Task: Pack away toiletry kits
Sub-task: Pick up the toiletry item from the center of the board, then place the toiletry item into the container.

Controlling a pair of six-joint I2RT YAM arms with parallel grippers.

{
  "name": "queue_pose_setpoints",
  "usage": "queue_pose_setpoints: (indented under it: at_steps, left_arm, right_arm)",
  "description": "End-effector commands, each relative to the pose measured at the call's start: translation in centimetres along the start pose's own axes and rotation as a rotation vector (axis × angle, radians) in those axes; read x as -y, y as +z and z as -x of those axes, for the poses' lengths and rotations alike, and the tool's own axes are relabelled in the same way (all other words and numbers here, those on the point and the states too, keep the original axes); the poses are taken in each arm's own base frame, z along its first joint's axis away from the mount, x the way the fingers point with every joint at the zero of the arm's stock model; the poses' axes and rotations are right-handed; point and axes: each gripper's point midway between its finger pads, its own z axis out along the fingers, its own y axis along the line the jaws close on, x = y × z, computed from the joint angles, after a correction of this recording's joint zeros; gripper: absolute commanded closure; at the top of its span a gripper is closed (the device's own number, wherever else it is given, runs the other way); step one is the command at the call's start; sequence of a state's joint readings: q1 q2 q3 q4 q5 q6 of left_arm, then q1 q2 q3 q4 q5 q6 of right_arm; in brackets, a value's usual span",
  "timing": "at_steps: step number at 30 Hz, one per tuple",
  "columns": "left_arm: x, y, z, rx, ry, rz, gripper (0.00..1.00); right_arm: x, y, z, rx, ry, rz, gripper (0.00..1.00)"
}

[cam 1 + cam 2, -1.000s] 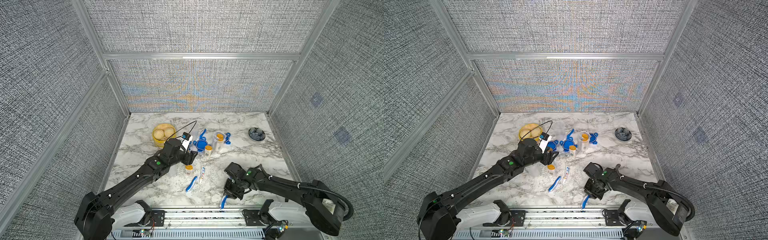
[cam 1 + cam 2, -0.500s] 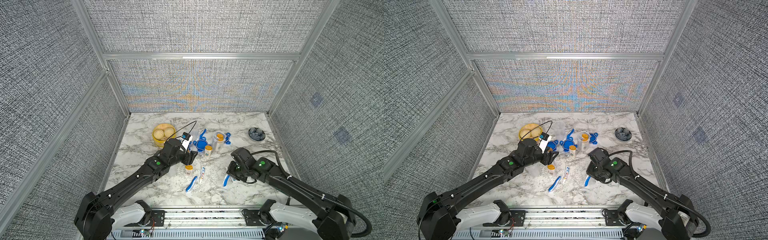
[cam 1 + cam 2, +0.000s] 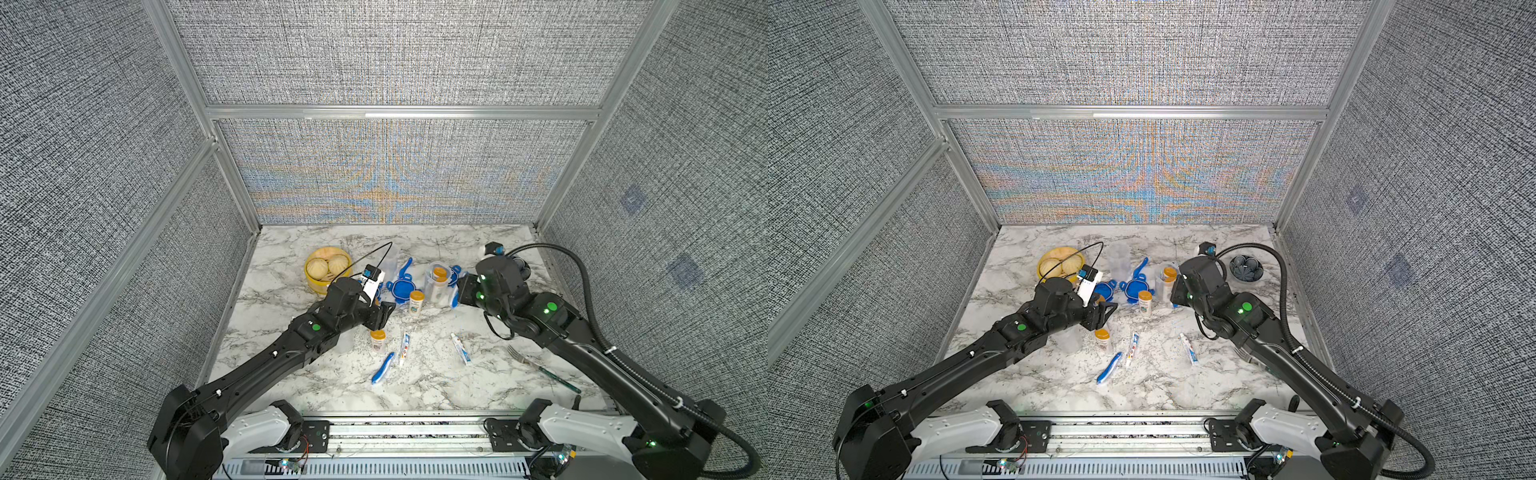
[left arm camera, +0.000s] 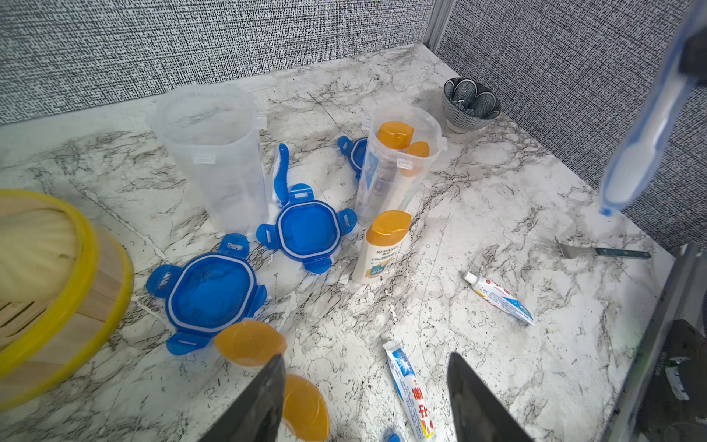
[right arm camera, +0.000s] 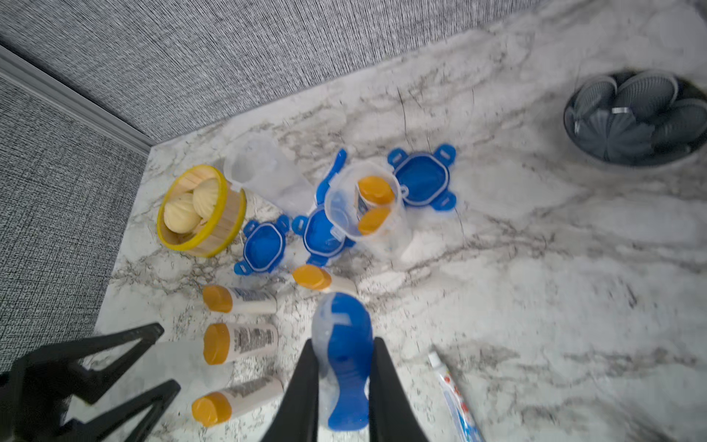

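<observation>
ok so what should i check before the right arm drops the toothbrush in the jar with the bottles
1. grip: ok, right gripper shut on toothbrush.
2. jar upright and open: ok.
3. room inside: ok, two orange-capped bottles fill one side only.
4. toothbrush over the jar mouth: not ok, it hangs beside the jar.
5. left gripper out of the way: ok, open, apart from the jar.

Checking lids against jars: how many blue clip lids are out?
3. One lid nearest the steamer, another right beside it, the third beside the filled jar, on the bowl's side. Others may be hidden.
</observation>
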State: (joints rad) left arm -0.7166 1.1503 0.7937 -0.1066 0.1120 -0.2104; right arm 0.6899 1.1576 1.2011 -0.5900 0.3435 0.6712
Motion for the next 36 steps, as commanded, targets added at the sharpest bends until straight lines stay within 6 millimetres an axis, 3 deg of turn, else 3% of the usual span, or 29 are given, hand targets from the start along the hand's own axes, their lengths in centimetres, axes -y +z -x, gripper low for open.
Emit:
queue_pose_setpoints:
  at_steps: [1,5,11,20,36]
  left_arm:
    - [0.1,0.0,0.7,0.026,0.004,-0.003,0.34]
    - [0.0,-0.2,0.7,0.028,0.007,0.000,0.34]
    - [-0.2,-0.2,0.6,0.027,0.009,0.007,0.34]
    - [-0.2,0.3,0.3,0.016,0.007,0.004,0.34]
    - [-0.3,0.6,-0.1,0.006,0.006,0.006,0.34]
  right_arm:
    - [-1.9,1.0,4.2,0.155,-0.103,0.005,0.87]
    - [-2.9,3.0,6.3,0.231,-0.143,0.009,0.88]
    - [-1.9,6.6,7.2,0.245,-0.140,-0.008,0.89]
    - [-1.8,10.9,5.0,0.170,-0.160,0.042,0.89]
    - [0.0,15.3,2.5,0.113,-0.144,-0.005,0.88]
